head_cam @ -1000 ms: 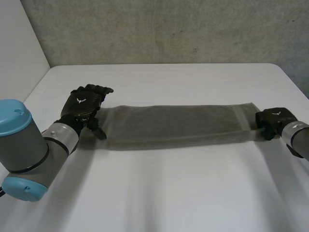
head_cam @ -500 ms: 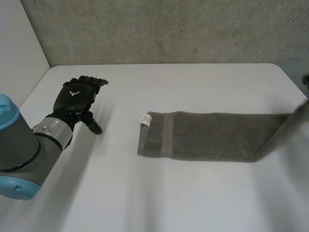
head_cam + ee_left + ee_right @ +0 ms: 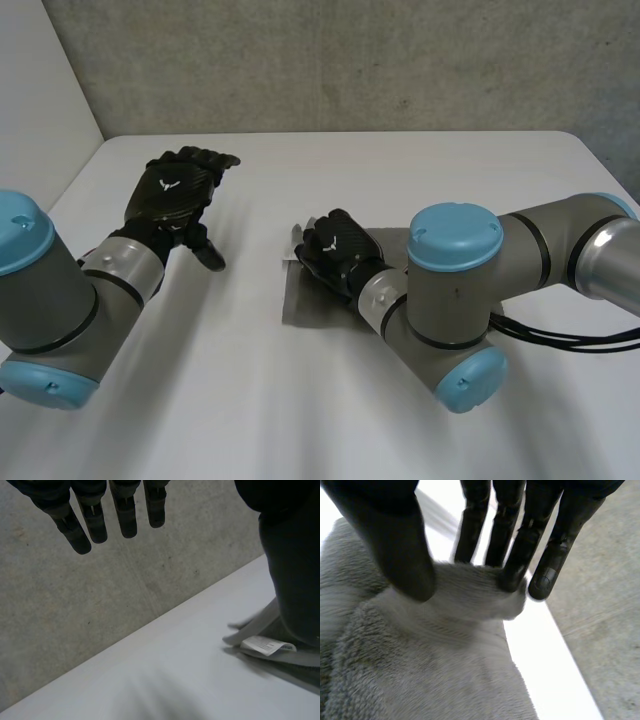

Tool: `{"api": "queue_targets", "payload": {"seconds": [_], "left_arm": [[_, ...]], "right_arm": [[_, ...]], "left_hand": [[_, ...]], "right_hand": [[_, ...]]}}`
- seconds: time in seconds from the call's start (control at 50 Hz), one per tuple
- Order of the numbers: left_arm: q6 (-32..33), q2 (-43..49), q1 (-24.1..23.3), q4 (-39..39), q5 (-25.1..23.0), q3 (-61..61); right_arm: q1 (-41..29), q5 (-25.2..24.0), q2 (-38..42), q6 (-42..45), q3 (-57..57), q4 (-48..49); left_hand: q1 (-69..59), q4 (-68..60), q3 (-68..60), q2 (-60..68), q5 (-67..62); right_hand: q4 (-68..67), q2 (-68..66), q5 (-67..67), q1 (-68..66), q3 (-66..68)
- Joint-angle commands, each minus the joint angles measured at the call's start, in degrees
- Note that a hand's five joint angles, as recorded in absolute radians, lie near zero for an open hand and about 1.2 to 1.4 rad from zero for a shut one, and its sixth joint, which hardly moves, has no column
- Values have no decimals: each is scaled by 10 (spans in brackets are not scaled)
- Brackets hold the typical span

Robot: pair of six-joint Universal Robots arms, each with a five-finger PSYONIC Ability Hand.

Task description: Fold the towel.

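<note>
While the right hand (image 3: 335, 245) pinches the towel's (image 3: 305, 300) right end between thumb and fingers near the table's (image 3: 300, 420) middle, the left hand (image 3: 178, 190) hangs well apart at left, fingers straight, holding nothing.

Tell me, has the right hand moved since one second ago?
Yes. In the head view the right hand went from the right edge of the table leftward to its middle, pinching the towel.
</note>
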State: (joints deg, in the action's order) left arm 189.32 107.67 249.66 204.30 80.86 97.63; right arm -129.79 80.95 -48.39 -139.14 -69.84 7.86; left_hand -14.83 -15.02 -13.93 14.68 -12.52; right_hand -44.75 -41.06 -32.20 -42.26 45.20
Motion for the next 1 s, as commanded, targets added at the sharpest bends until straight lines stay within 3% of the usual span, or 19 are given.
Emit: {"api": "queue_targets", "payload": {"seconds": [0.02,0.12,0.28,0.52,0.68,0.72,0.74,0.76,0.8,1.0], "left_arm": [[-1,12,-22,0,2,-22],[-4,22,-58,7,3,-50],[-1,58,-113,20,27,-88],[18,181,-164,14,63,-177],[41,208,-169,14,90,-182],[40,201,-170,14,90,-175],[40,201,-170,14,90,-175],[40,196,-174,13,90,-171],[39,188,-175,13,90,-164],[36,119,-165,13,91,-113]], "right_arm": [[20,-27,-34,-11,-38,-3],[74,-59,-140,-96,-106,-2],[167,-64,-209,-213,-198,-6],[270,-61,-220,-174,-310,-3],[308,-63,-175,-170,-318,0],[310,-54,-147,-170,-302,0],[310,-54,-147,-170,-302,0],[310,-52,-141,-170,-294,1],[310,-49,-141,-170,-285,4],[271,-8,-168,-140,-183,-1]], "left_hand": [[43,45,34,-41,120],[39,41,30,-38,116],[38,40,29,-36,115],[36,38,27,-35,113],[36,38,27,-35,113],[36,38,27,-35,113],[36,38,27,-35,113],[36,38,27,-35,113],[38,40,29,-36,115],[44,46,36,-43,121]], "right_hand": [[348,311,322,323,-352],[348,311,322,323,-352],[348,311,322,323,-352],[345,308,320,320,-349],[155,118,129,130,-159],[-72,-109,-98,-97,68],[-74,-111,-99,-99,69],[-280,-317,-306,-305,276],[-352,-389,-377,-377,347],[-352,-389,-378,-377,348]]}}
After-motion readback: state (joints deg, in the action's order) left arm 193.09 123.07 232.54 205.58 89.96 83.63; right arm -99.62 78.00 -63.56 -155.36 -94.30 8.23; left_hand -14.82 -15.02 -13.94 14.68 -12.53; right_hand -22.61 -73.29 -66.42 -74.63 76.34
